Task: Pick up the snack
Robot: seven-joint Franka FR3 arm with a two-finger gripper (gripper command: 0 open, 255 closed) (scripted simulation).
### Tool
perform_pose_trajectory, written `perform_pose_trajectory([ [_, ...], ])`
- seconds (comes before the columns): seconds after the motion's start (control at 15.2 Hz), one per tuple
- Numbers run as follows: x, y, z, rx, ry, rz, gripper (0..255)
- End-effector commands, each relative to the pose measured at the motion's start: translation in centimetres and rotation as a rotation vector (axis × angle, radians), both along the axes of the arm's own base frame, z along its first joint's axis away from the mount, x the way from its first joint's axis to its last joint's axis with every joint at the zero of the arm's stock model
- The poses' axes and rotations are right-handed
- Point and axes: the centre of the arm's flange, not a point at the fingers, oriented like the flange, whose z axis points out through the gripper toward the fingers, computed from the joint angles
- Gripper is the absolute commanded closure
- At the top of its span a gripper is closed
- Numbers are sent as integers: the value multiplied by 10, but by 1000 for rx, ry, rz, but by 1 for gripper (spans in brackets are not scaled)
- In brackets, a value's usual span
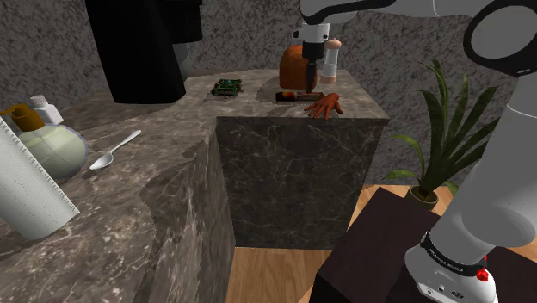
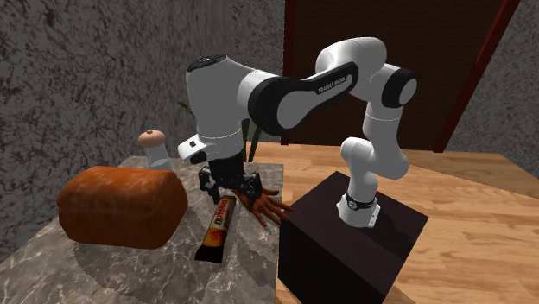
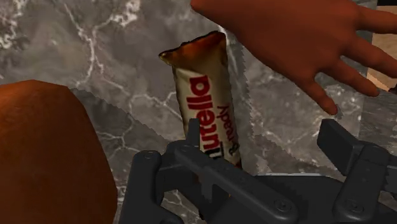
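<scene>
The snack [image 3: 202, 83] is a long bar in a brown and white wrapper with red Nutella lettering. It lies flat on the dark marble counter [image 2: 129, 268], between a brown bread loaf [image 2: 121, 205] and a reddish-brown model hand [image 2: 269, 205]. My gripper [image 2: 231, 192] hangs just above the bar's end nearest the counter edge, pointing down. In the wrist view the gripper [image 3: 240, 145] is open, its fingers standing apart on either side of the bar and not touching it. From the shoulder view the gripper [image 1: 309, 86] stands over the snack [image 1: 297, 95], in front of the loaf [image 1: 294, 67].
A small white bottle with a brown cap [image 2: 155, 148] stands behind the loaf. Farther along the counter are a green toy car [image 1: 227, 86], a spoon [image 1: 116, 151], a round jar [image 1: 47, 148] and a white cylinder [image 1: 26, 194]. A potted plant [image 1: 439, 138] stands beyond the counter corner.
</scene>
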Motion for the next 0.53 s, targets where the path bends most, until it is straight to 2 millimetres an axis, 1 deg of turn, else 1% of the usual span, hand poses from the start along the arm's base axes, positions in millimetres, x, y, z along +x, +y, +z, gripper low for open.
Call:
perform_pose_trajectory([
  [0.0,23,-6,-3,-3,-4,36,0],
  [0.07,36,-8,-2,-4,-7,54,0],
  [0.13,42,-9,-2,-5,-8,62,0],
  [0.46,42,-9,-29,-5,-8,62,0],
])
